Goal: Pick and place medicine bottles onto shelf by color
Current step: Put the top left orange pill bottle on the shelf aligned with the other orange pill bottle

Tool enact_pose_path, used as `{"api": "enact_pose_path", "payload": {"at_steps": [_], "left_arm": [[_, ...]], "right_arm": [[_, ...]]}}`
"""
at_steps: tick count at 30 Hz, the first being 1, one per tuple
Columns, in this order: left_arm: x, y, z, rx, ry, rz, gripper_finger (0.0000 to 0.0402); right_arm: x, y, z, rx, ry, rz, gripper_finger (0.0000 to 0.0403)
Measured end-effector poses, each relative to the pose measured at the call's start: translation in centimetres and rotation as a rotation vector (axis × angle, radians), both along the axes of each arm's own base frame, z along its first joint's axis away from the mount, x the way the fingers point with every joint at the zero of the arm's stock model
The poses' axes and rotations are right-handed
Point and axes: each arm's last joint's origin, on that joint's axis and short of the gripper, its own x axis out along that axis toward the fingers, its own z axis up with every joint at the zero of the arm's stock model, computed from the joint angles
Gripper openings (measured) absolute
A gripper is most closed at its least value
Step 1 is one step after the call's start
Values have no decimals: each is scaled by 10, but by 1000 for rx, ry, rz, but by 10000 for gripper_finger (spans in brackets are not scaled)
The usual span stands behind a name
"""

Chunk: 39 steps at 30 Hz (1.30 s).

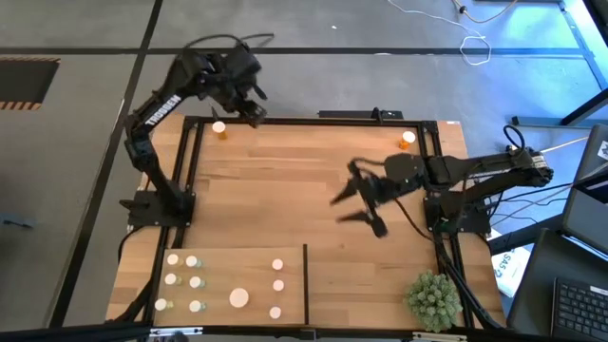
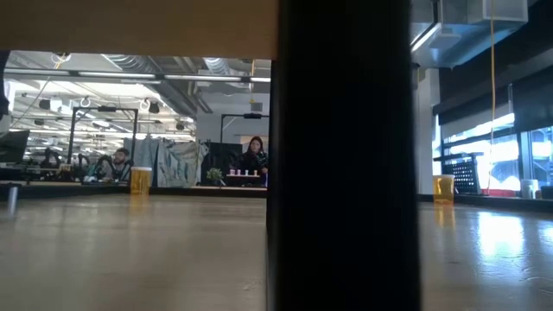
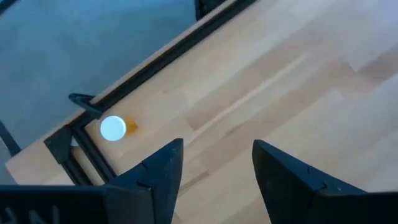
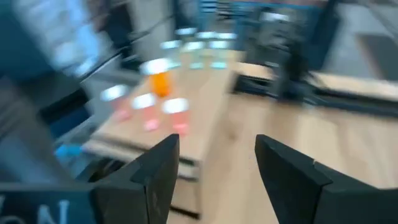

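Bottles (image 1: 195, 282) already stand grouped on your shelf (image 1: 256, 313) at the near edge, left of the divider (image 1: 305, 283). Mid-table, your right tool (image 1: 359, 207) is open and empty. Two orange bottles remain at the far edge: one (image 1: 408, 139) beyond it, the other (image 1: 219, 129) just beside your left tool (image 1: 255, 106), also open, holding nothing.

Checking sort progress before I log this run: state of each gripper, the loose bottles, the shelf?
left gripper: open, empty, above the far left corner by an orange bottle.
right gripper: open, empty, over mid-table.
left orange bottle: upright on the table, not shelved.
right orange bottle: upright at the far right corner, not shelved.
shelf: near edge, bottles standing left of its dark divider.
plant ball: resting at the near right corner.
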Motion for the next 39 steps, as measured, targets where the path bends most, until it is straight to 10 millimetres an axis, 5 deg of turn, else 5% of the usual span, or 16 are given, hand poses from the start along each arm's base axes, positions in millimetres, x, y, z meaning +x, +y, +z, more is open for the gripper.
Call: {"api": "enact_pose_path", "payload": {"at_steps": [10, 18, 26, 39], "left_arm": [[-46, 55, -5, -63, -23, 197, 186], [-64, 83, -64, -289, 92, 274, 186], [-69, 87, -111, -440, 182, 392, 186], [-52, 76, -113, -455, 157, 362, 186]], "right_arm": [[1, -76, -1, 228, 50, -399, 213], [-18, -136, -10, 278, 137, -658, 214], [-37, -175, -17, 252, 178, -690, 214], [-58, -228, -57, 323, 416, -773, 214]]}}
